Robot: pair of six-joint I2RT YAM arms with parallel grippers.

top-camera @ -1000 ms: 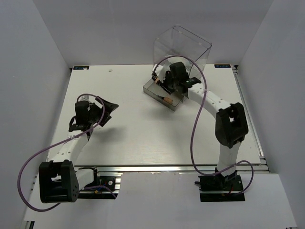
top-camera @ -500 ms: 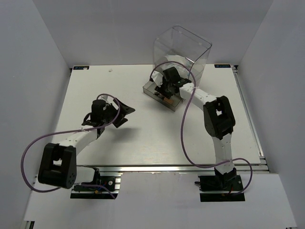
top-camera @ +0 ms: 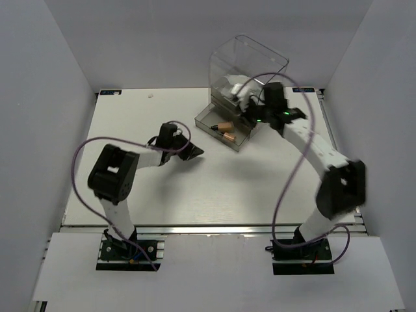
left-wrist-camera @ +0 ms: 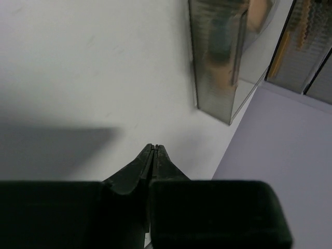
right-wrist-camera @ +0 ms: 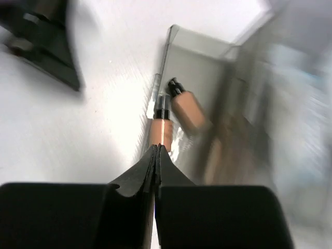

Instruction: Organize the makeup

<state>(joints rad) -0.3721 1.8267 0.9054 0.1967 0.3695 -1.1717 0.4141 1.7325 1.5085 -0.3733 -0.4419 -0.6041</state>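
Observation:
Two tan foundation bottles with dark caps, one [top-camera: 225, 125] [right-wrist-camera: 162, 130] and the other [top-camera: 230, 136] [right-wrist-camera: 189, 111], lie in a pulled-out grey drawer [top-camera: 209, 119] [right-wrist-camera: 199, 57] in front of the clear box [top-camera: 253, 65]. My right gripper [top-camera: 247, 116] [right-wrist-camera: 157, 148] hovers over the drawer's right side, shut and holding nothing. The nearer bottle lies just beyond its tips. My left gripper [top-camera: 197, 153] [left-wrist-camera: 153, 147] is low over the white table, left of the drawer [left-wrist-camera: 218, 72], shut and empty. No other makeup shows.
The tall clear box stands at the table's back, right of centre, with its drawer fronts [left-wrist-camera: 306, 46] visible. The open drawer juts toward the table's middle. Purple cables loop off both arms. Grey walls close in the table on three sides.
My left gripper swung right toward the drawer and closed. My right gripper pulled up and back out of the drawer and closed, leaving both bottles lying in it.

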